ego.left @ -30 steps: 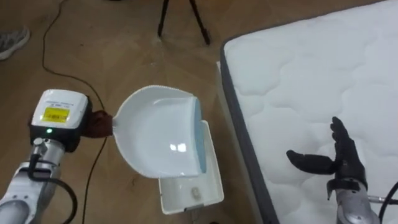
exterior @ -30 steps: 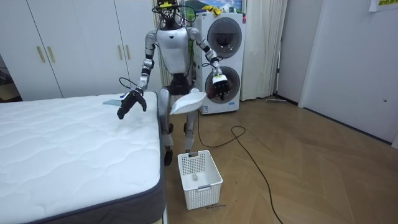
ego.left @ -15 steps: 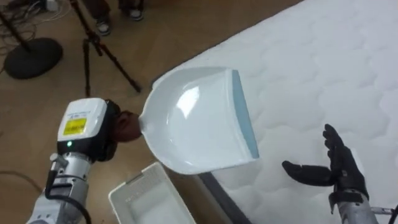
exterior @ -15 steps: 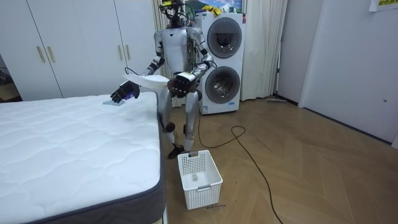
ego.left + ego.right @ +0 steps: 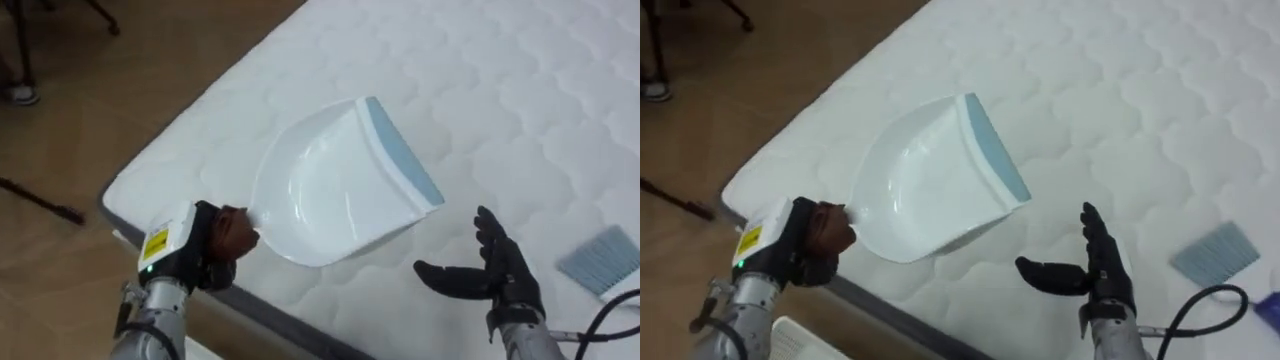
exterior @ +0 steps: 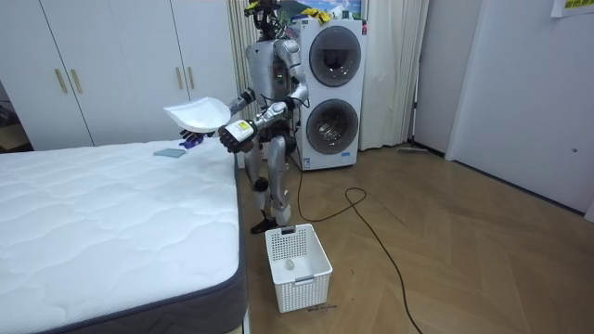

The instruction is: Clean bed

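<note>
My left hand (image 5: 218, 243) is shut on the handle of a white dustpan (image 5: 335, 185) with a pale blue lip. It holds the pan in the air above the corner of the white quilted mattress (image 5: 520, 80). My right hand (image 5: 497, 272) hovers open over the mattress, just right of the pan's lip, fingers straight and thumb out. A small grey-blue brush (image 5: 600, 258) lies on the mattress to the right of that hand. In the room view I stand at the bed's far corner with the dustpan (image 6: 198, 112) raised over it.
A white slatted basket (image 6: 297, 266) stands on the wooden floor beside the bed's near corner. Two stacked washing machines (image 6: 334, 93) are behind me. A dark cable (image 6: 371, 232) trails across the floor. The mattress edge (image 5: 160, 160) drops to bare floor on my left.
I have turned from the basket toward the bed, so the eye view swung from floor to mattress. The dustpan came over the bed's corner. The right hand stays open.
</note>
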{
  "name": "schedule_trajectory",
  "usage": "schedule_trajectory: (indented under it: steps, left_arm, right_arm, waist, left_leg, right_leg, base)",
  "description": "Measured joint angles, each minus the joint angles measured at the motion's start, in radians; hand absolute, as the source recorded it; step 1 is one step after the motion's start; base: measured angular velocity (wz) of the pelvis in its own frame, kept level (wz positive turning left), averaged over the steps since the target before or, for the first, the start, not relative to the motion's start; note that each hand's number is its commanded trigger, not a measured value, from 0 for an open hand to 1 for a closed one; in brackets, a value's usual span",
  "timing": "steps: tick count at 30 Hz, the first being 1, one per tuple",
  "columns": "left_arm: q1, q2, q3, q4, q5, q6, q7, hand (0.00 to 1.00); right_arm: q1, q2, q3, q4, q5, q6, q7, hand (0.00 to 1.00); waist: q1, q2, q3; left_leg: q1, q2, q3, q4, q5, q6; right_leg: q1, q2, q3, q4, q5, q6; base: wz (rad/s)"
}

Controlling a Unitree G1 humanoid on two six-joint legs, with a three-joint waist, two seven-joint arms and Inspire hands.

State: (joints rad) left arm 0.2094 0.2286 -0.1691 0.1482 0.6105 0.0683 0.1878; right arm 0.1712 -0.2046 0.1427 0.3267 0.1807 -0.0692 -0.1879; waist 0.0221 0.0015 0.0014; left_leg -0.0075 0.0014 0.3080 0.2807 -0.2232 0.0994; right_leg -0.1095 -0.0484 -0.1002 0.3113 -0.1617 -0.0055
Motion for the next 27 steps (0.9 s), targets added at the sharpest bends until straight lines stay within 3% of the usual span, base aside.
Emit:
schedule_trajectory:
  steps: [1,2,4,8,17,23,24,25,26,27]
  left_arm:
    - [0.01,-0.004,0.009,0.0,-0.037,0.0,-0.002,1.0]
    - [0.009,-0.008,0.014,0.0,-0.078,0.0,-0.002,1.0]
    - [0.01,-0.015,0.019,0.0,-0.143,-0.001,-0.002,1.0]
    - [0.019,-0.028,0.028,-0.019,-0.334,-0.004,-0.001,1.0]
    - [0.018,-0.042,-0.011,-0.023,-0.461,-0.04,-0.002,1.0]
    - [0.015,-0.04,-0.011,-0.023,-0.468,-0.054,-0.002,1.0]
    - [0.015,-0.04,-0.011,-0.023,-0.468,-0.056,-0.002,0.72]
    - [0.015,-0.04,-0.011,-0.023,-0.467,-0.056,-0.002,0.62]
    - [0.015,-0.04,-0.011,-0.023,-0.467,-0.056,-0.002,0.0]
    - [0.015,-0.04,-0.011,-0.023,-0.467,-0.056,-0.002,0.0]
  right_arm:
    - [0.0,-0.002,0.0,-0.007,0.0,0.0,0.0,0.0]
    - [0.006,-0.007,-0.002,-0.024,0.002,0.0,-0.001,0.0]
    - [0.009,-0.006,-0.007,-0.029,0.007,0.001,0.004,0.0]
    - [0.007,-0.003,-0.013,-0.031,0.011,0.005,0.03,0.0]
    - [0.007,0.007,-0.009,-0.04,0.007,0.006,0.038,0.0]
    - [0.007,0.023,-0.008,-0.044,0.006,0.006,0.048,0.0]
    - [0.007,0.023,-0.008,-0.044,0.007,0.006,0.05,0.0]
    - [0.007,0.024,-0.008,-0.044,0.007,0.006,0.053,0.0]
    - [0.007,0.024,-0.007,-0.045,0.007,0.006,0.059,0.0]
    - [0.007,0.024,-0.007,-0.046,0.007,0.006,0.06,0.0]
  waist:
    - [0.005,0.004,-0.0037]
    - [0.003,0.005,-0.0052]
    - [-0.014,0.002,-0.0059]
    - [-0.035,-0.003,-0.0067]
    - [-0.067,-0.005,0.0012]
    - [-0.071,-0.007,0.004]
    - [-0.071,-0.007,0.004]
    - [-0.07,-0.007,0.0042]
    - [-0.068,-0.008,0.0045]
    - [-0.068,-0.009,0.0047]
  left_leg:
    - [0.004,-0.021,-0.119,0.004,-0.003,-0.005]
    - [0.013,-0.03,-0.161,0.001,-0.004,-0.007]
    - [0.04,-0.031,-0.154,-0.022,-0.008,-0.014]
    - [0.073,-0.03,-0.144,-0.055,-0.016,-0.023]
    - [0.082,-0.019,-0.131,-0.083,-0.031,-0.033]
    - [0.089,-0.014,-0.117,-0.087,-0.034,-0.034]
    - [0.089,-0.014,-0.117,-0.089,-0.034,-0.034]
    - [0.089,-0.014,-0.116,-0.094,-0.035,-0.032]
    - [0.088,-0.014,-0.116,-0.101,-0.036,-0.031]
    - [0.087,-0.015,-0.116,-0.104,-0.036,-0.03]
  right_leg:
    - [-0.007,0.017,0.045,-0.001,0.009,-0.001]
    - [-0.014,0.029,0.076,0.002,0.018,-0.005]
    - [-0.019,0.049,0.124,0.012,0.024,-0.002]
    - [-0.043,0.095,0.214,0.03,0.036,-0.016]
    - [-0.073,0.123,0.215,0.032,0.045,-0.032]
    - [-0.072,0.129,0.211,0.029,0.047,-0.036]
    - [-0.072,0.129,0.208,0.029,0.047,-0.036]
    - [-0.075,0.13,0.208,0.028,0.047,-0.036]
    - [-0.08,0.132,0.209,0.028,0.047,-0.036]
    - [-0.083,0.135,0.209,0.028,0.047,-0.036]
  base:
    - [-1.36]
    - [-1.15]
    - [-0.91]
    - [-0.85]
    - [-0.36]
    - [-0.14]
    - [-0.06]
    - [-0.05]
    - [-0.05]
    - [-0.05]
